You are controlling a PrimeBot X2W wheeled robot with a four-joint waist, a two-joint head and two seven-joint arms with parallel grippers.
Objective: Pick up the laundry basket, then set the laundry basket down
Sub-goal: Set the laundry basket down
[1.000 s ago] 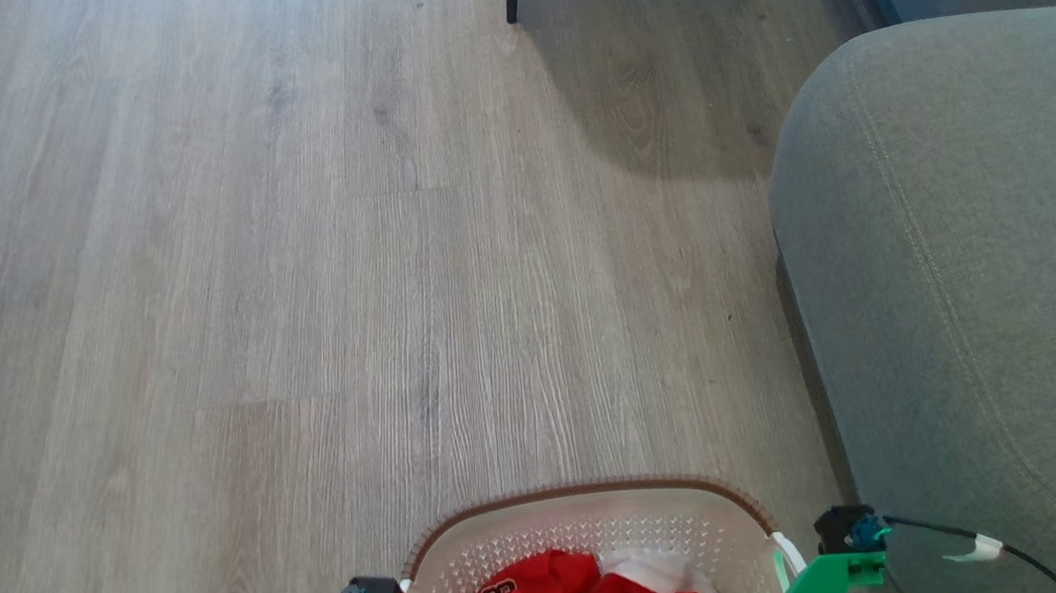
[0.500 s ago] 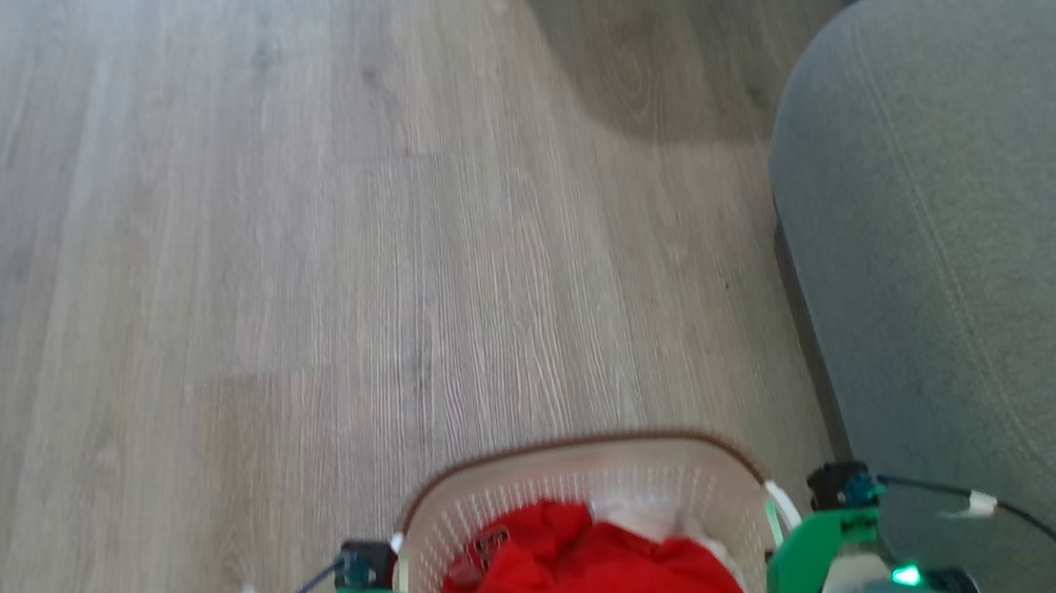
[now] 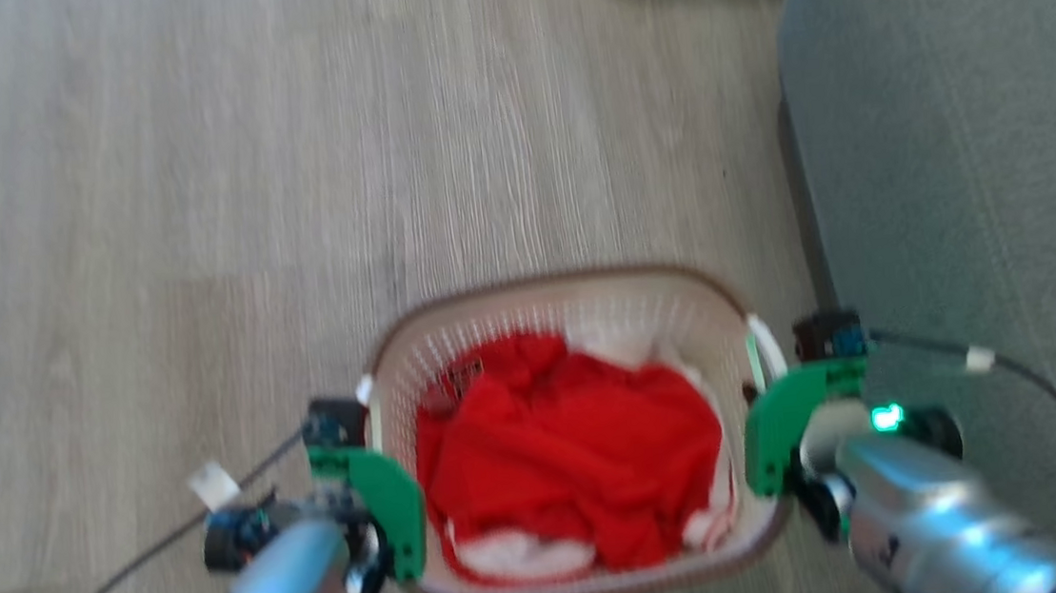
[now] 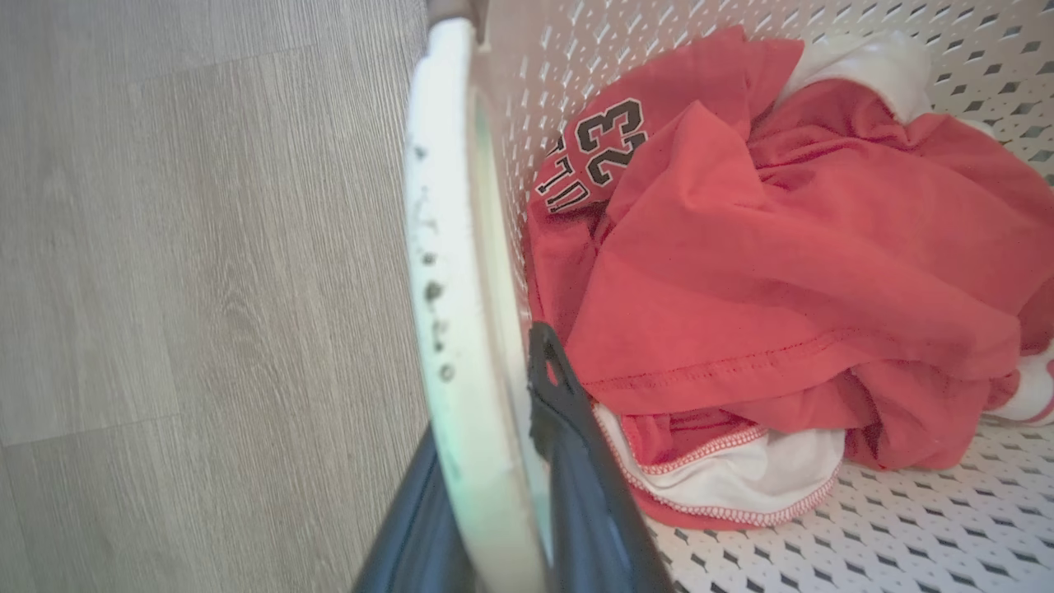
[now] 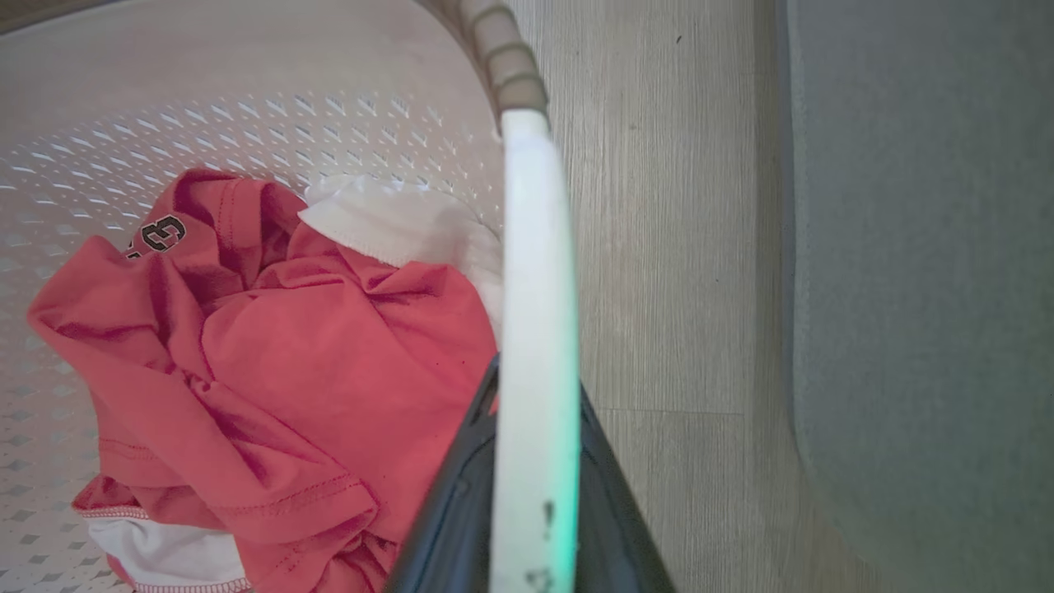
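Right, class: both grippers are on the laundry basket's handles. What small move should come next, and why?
Probably lower the laundry basket level and straight: the left gripper and right gripper clamp its handles, and the grey sofa sits close on the right.

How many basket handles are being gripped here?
2, both on the basket: left handle clamped in the left gripper, right handle in the right gripper. No others visible.

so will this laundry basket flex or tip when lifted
Probably light: the laundry basket holds a red shirt and white cloth. Its perforated plastic looks fairly stiff; held at both handles, tipping seems unlikely.
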